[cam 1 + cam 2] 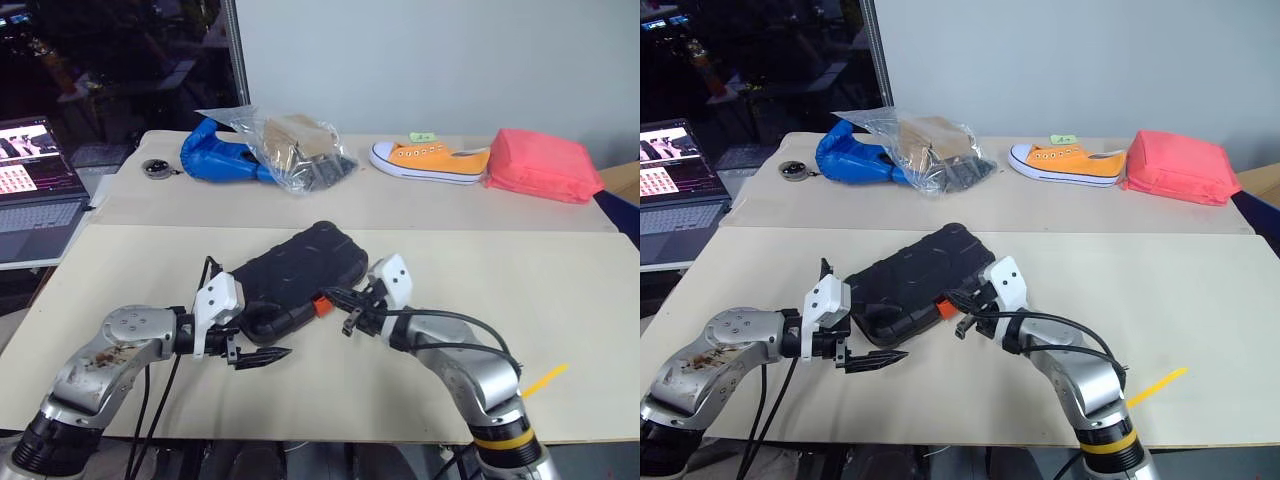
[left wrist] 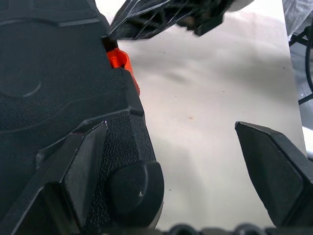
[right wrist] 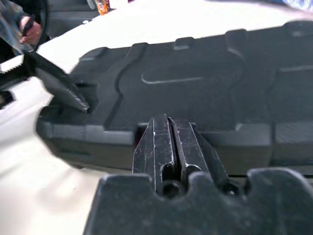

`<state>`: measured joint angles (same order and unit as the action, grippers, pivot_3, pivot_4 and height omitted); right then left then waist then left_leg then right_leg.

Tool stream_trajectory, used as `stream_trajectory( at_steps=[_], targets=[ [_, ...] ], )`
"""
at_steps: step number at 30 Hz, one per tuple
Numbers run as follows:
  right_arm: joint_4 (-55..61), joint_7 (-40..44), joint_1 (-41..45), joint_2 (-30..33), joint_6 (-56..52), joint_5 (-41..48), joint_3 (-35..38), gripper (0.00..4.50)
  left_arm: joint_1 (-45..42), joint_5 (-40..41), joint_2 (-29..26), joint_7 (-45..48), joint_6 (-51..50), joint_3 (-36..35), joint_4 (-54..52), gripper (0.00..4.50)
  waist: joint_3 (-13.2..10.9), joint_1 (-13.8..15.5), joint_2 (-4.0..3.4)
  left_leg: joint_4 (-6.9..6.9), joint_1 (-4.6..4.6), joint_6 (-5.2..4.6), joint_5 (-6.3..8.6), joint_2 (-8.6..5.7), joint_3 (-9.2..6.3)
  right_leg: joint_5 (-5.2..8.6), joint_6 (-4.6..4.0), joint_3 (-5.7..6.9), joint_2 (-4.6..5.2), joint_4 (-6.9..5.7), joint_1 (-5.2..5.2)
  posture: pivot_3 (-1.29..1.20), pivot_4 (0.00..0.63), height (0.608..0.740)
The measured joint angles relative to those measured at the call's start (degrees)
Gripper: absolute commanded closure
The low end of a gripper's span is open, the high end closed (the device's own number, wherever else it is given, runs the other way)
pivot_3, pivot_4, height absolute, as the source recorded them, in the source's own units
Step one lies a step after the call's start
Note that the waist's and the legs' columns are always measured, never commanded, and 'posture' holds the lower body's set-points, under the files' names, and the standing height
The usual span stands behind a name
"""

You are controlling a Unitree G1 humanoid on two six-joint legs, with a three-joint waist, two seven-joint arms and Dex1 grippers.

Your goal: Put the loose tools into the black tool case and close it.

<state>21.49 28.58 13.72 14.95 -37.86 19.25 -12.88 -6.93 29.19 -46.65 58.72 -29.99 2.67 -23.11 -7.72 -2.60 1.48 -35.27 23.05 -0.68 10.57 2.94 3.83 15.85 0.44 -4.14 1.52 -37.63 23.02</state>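
1. Lying closed on the near beige table, the black tool case sits slanted, with one end toward the robot's left and the other end pointing away to the right
2. Its small orange latch is on the front edge, the one facing the robot
3. The left gripper is at the near left corner of the case with its two black fingers spread wide apart; that corner is between them
4. In the left wrist view one finger lies close against the textured corner of the case, and the other finger stands free over the bare table
5. The right gripper has its fingers pressed together, with nothing between them, and it points at the front edge of the case just beside the latch
6. In the right wrist view the two closed fingers are directly in front of the case wall, and I cannot tell if the tips touch it
7. On the far table there is a blue bag, touching a clear plastic bag with some items inside
8. More to the right on that table are an orange sneaker and, just beside it, a pink pouch
9. A small round object lies at the left end of the far table, near the blue bag
10. An open laptop stands on the robot's left, outside of both tables
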Motion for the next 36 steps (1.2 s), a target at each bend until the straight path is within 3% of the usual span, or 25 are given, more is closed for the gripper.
stream_trajectory(
  at_steps=[16,24,31,33,35,36],
  targets=[
    [-3.84,0.88,2.16,4.07,7.37,-9.93,-7.49,4.46,0.68,-0.10,0.61,-1.43,-0.55,0.26,0.21,0.00,0.21,-0.17,0.23,0.16,-0.92,0.02,0.01,0.10,-0.03,0.27,0.19,0.01,0.05,0.03,-0.81,0.00,0.150,0.740],
    [-7.81,0.68,3.15,2.76,12.03,-13.03,-8.93,4.46,0.90,-0.66,0.92,-2.32,-0.60,0.37,0.42,0.00,0.36,-0.35,0.39,0.35,-1.23,0.20,0.12,0.10,-0.10,0.24,-0.35,-0.04,0.08,0.02,-0.87,0.00,0.150,0.740],
    [-13.15,-1.44,3.00,-2.87,16.25,-13.69,-8.30,4.46,2.51,-0.82,1.20,-3.06,-0.42,-0.22,0.02,0.00,0.37,-1.39,0.42,0.50,-1.71,0.32,0.19,0.10,-0.37,0.08,-0.47,-0.02,0.20,0.01,-0.95,0.00,0.150,0.740],
    [-13.56,-1.62,2.41,-3.24,17.58,-13.75,-8.03,4.20,2.82,-0.74,1.35,-3.36,-0.42,-0.28,-0.30,0.00,0.36,-1.38,0.42,0.52,-1.76,0.45,0.27,0.11,-0.38,0.08,-0.47,-0.02,0.21,0.02,-0.84,0.00,0.150,0.740],
    [-13.17,-1.48,1.29,-3.46,19.02,-13.54,-7.58,3.63,3.08,-0.57,1.52,-3.71,-0.48,-0.27,-0.78,0.00,0.36,-1.32,0.42,0.52,-1.75,0.47,0.28,0.10,-0.38,0.09,-0.48,-0.01,0.25,0.05,-0.79,0.00,0.150,0.740],
    [-12.85,-1.39,0.86,-3.67,19.28,-13.27,-7.00,3.63,3.14,-0.53,1.54,-3.82,-0.48,-0.31,-0.90,0.00,0.35,-1.27,0.42,0.52,-1.71,0.47,0.28,0.10,-0.38,0.09,-0.48,-0.01,0.27,0.09,-0.79,0.00,0.150,0.740]
  ],
)
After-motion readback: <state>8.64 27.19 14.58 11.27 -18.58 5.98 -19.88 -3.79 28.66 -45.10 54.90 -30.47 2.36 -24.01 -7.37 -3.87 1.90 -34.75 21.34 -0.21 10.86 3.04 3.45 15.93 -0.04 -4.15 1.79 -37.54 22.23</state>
